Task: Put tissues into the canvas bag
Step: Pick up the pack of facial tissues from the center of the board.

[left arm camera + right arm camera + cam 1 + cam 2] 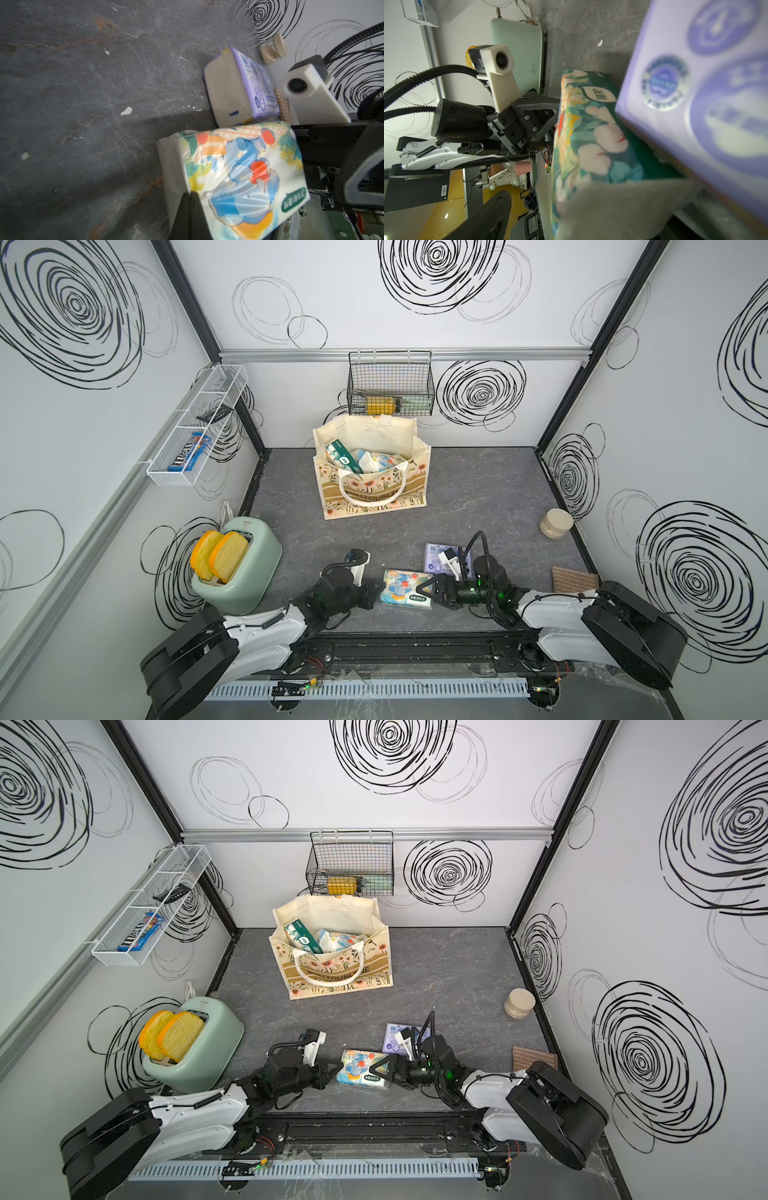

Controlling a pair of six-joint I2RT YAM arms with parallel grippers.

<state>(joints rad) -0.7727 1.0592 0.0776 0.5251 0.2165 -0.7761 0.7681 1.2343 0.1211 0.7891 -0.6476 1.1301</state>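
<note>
Standing open, the canvas bag [417,486] holds tissues [345,457].

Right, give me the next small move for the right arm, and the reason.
Probably close the right gripper on the elephant-print tissue pack. Its jaws stand open astride one end of the pack, which lies on the table, while the shut left gripper sits against the other end. The canvas bag stands farther back.

The bag [415,485] is cream, the pack [432,552] mostly white
</note>
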